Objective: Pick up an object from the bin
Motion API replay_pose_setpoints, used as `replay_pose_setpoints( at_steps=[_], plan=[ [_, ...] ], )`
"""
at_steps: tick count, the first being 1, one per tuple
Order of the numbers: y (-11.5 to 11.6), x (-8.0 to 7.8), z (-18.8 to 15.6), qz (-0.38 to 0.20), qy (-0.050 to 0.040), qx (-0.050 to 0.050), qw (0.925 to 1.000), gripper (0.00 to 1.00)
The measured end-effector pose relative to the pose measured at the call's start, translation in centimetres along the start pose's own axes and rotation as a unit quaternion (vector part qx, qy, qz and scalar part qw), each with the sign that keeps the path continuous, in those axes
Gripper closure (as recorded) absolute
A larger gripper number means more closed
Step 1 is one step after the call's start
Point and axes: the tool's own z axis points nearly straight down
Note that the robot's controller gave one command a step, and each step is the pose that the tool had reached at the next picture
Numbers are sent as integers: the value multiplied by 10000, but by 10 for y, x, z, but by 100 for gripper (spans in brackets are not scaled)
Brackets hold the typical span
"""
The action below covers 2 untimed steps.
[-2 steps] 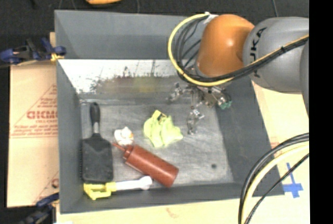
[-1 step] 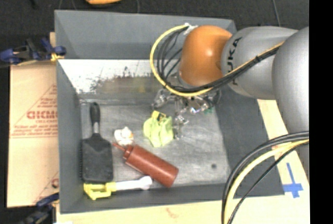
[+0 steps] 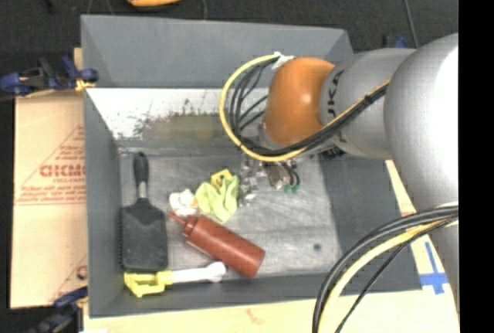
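Yellow-green soft lump (image 3: 218, 198) lies mid-bin (image 3: 309, 223), touching the red bottle (image 3: 224, 244). The gripper (image 3: 258, 181) sits low at its right edge, probably lined up for it; open or closed, I cannot tell.

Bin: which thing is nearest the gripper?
The yellow-green cloth, right beside the gripper; the red bottle, black brush and white-and-yellow tool lie farther off.

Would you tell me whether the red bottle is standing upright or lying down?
Lying down: the red bottle rests lengthwise on the bin floor, with its nozzle pointing up-left.
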Motion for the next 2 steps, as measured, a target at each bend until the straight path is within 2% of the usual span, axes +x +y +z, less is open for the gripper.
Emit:
replay_pose_setpoints(
  at_steps=[2],
  plan=[
    [0,2,-5,-4,35,-3,10000,100]
  ],
)
